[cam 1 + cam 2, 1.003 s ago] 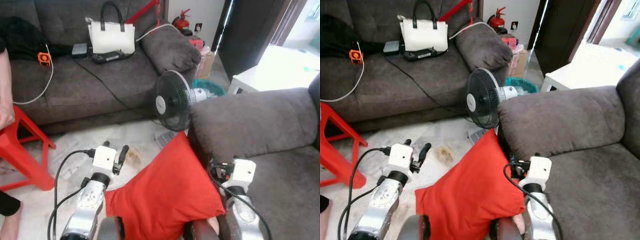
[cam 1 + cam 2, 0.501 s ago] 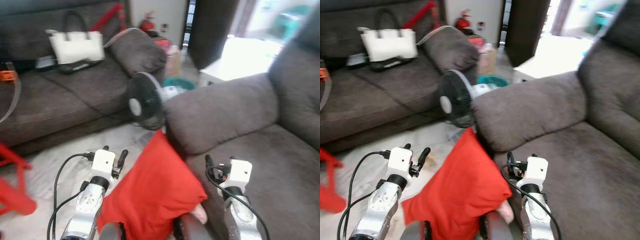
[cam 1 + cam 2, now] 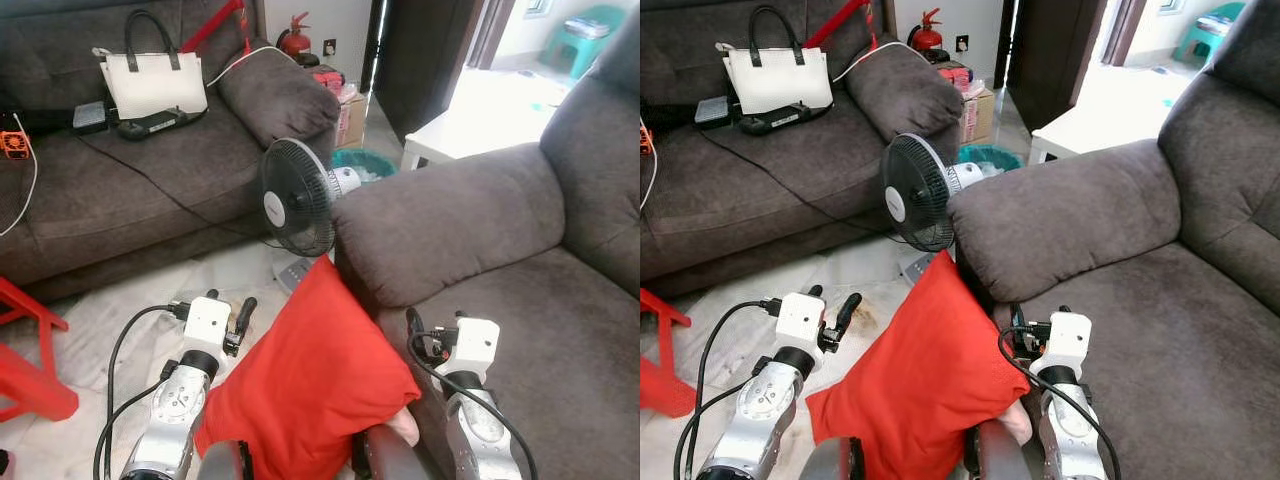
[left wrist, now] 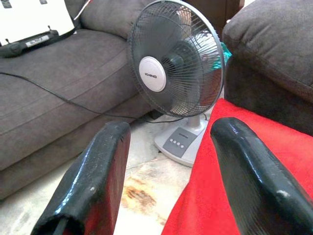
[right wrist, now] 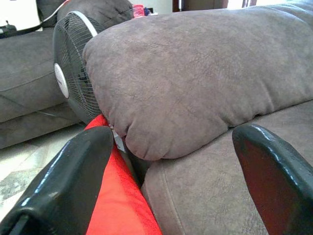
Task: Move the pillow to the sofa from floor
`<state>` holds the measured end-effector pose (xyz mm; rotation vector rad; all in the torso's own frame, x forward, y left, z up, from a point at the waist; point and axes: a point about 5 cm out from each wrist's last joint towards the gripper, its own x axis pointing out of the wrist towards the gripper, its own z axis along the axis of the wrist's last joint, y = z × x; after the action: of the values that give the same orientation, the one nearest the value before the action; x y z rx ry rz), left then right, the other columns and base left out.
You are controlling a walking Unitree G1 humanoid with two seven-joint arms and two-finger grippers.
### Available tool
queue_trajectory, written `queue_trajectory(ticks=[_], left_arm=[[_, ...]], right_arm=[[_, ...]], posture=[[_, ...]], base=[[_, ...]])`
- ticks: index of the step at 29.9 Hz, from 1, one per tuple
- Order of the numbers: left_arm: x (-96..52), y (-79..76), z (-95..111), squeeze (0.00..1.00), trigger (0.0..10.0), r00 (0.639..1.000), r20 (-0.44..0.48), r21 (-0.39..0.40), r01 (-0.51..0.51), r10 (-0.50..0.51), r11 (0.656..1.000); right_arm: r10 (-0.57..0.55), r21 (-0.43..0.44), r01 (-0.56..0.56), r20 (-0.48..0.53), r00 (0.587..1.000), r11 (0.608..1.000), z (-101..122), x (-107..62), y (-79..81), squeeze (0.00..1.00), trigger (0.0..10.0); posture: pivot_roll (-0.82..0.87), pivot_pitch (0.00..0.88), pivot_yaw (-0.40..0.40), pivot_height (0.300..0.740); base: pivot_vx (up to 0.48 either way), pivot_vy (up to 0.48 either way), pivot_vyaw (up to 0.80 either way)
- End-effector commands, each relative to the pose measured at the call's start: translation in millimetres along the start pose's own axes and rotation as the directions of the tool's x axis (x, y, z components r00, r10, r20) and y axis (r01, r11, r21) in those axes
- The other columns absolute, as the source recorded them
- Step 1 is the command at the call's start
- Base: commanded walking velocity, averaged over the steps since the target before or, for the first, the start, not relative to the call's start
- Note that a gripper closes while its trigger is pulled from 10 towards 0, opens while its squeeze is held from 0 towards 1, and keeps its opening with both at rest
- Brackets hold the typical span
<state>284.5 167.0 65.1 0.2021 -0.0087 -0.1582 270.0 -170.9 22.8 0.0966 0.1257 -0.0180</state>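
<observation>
Left gripper (image 4: 168,169): jaws spread wide, grasping nothing, its right finger touching the pillow's left edge.
Right gripper (image 5: 171,181): jaws spread, nothing between them, left finger against the pillow's right side.
Pillow (image 3: 315,385): red, pinned between the two arms, raised off the floor, far corner resting against the sofa armrest (image 3: 450,225).
Fan (image 3: 297,200): just beyond the pillow, on the floor.
Far sofa: handbag (image 3: 153,80).
Step, judged: carrying.
Next move calls for swinging right and lowering onto the sofa seat (image 3: 560,330).
</observation>
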Motion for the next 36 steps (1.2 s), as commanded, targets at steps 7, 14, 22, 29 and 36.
queue_trajectory(ticks=[7,14,22,29,36], left_arm=[[-0.6,-0.5,-1,0.00,10.0,1.000,-0.004,0.003,0.003,-0.003,1.000],[-0.7,-0.3,-1,0.00,10.0,1.000,-0.004,0.005,-0.003,0.003,1.000],[-0.8,-0.3,-1,0.00,10.0,1.000,-0.006,0.003,-0.006,0.006,1.000],[3.3,0.8,2,0.00,10.0,1.000,-0.003,-0.003,-0.018,0.018,1.000],[9.4,7.1,8,0.00,10.0,0.998,0.018,-0.015,-0.061,0.061,0.998]], right_arm=[[0.035,-0.015,-0.036,-0.054,0.998,0.999,-8,-0.2,4.2,0.00,10.0],[0.060,-0.017,-0.061,-0.052,0.997,0.998,-8,-0.9,7.5,0.00,10.0],[0.101,-0.020,-0.103,-0.086,0.991,0.994,-11,-0.8,11.3,0.00,10.0],[0.107,0.027,-0.105,-0.126,0.986,0.994,-10,8.5,12.6,0.00,10.0],[0.098,0.043,-0.092,-0.190,0.977,0.995,-8,22.9,15.9,0.00,10.0]], posture=[[0.10,0.003,-0.036,0.556],[0.10,0.008,-0.039,0.511],[0.10,0.015,-0.041,0.511],[0.10,0.026,-0.048,0.511],[0.13,0.037,-0.068,0.511]], base=[[0.000,0.000,0.00],[0.000,0.000,0.00],[0.000,0.000,0.00],[0.000,0.000,0.00],[0.000,0.000,0.00]])
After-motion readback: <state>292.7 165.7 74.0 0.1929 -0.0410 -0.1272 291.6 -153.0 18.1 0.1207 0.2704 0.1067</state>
